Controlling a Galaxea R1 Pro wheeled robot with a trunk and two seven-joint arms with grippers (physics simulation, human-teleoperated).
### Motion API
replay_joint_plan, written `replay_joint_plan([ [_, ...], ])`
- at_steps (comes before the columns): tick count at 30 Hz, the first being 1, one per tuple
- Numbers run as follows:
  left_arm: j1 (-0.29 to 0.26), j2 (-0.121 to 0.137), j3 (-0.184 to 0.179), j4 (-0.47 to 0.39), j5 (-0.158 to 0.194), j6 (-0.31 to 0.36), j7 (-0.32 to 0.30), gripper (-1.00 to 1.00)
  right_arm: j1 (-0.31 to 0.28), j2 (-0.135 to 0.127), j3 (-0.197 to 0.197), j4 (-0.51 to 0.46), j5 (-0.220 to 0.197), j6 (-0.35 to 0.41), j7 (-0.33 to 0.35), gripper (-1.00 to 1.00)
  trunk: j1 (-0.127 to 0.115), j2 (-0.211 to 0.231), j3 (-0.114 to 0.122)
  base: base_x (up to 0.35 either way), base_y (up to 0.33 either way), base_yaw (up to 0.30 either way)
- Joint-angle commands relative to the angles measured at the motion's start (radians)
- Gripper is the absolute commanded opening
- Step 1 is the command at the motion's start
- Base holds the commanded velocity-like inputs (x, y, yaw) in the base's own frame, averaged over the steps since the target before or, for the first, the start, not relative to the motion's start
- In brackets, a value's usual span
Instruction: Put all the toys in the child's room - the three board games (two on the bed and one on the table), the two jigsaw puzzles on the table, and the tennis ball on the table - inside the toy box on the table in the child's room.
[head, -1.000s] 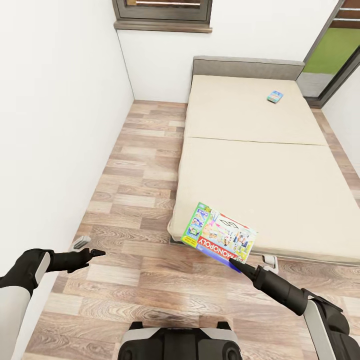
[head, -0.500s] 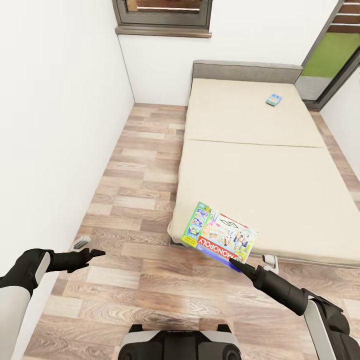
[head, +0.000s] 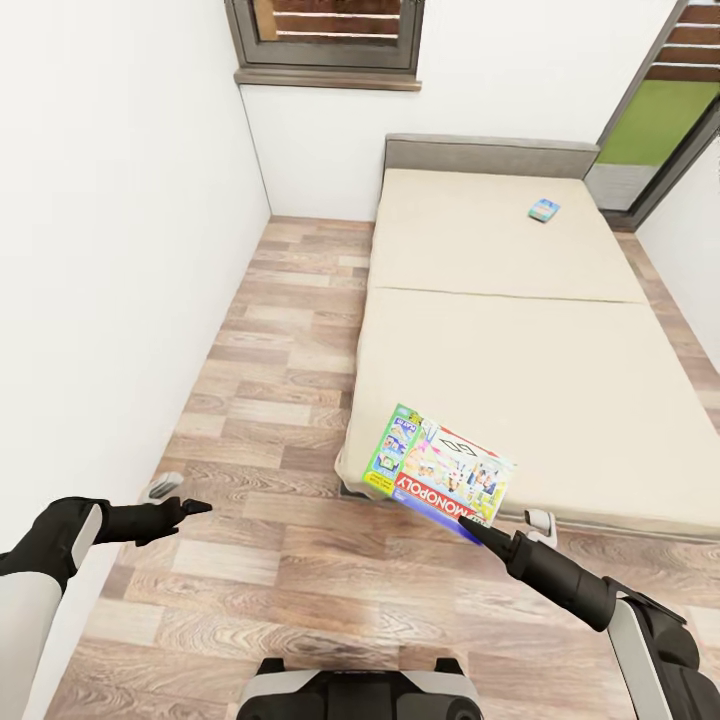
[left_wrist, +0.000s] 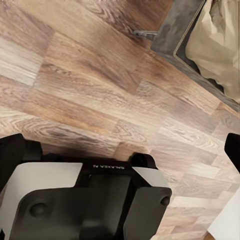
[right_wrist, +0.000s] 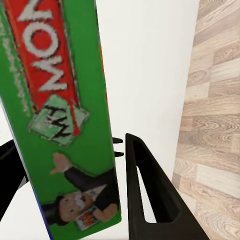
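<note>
My right gripper (head: 470, 522) is shut on the near edge of a colourful MONOPOLY board game (head: 440, 468), holding it in the air over the bed's near left corner. In the right wrist view the green and red box (right_wrist: 60, 100) stands between the two black fingers (right_wrist: 145, 190). A second board game, a small blue box (head: 544, 210), lies far up on the beige bed (head: 520, 350) near the grey headboard. My left gripper (head: 195, 507) hangs open over the wood floor, holding nothing. The table, toy box, jigsaw puzzles and tennis ball are out of view.
A white wall (head: 110, 250) runs close along my left side. A strip of wood-plank floor (head: 280, 330) lies between the wall and the bed. A window (head: 325, 40) sits in the far wall. My own base (left_wrist: 85, 200) is below the left arm.
The whole view has shifted, so the bed and window sit a little lower in the picture. Both arms and the held MONOPOLY box keep the same pose.
</note>
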Motion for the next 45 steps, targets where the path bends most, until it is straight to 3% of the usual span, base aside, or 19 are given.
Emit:
replay_joint_plan([
  [1,-0.001,-0.001,0.004,0.0,-0.004,0.007,-0.005,1.0,0.0,0.0,0.0,0.0,-0.004,0.006,0.0,-1.0,0.001,-0.001,0.0,0.0,0.0,0.0],
  [45,-0.001,-0.011,0.001,0.0,-0.004,0.007,-0.003,1.0,0.0,0.0,0.0,-0.001,-0.004,0.006,-0.001,-1.0,0.001,-0.001,0.073,0.0,0.0,0.0],
])
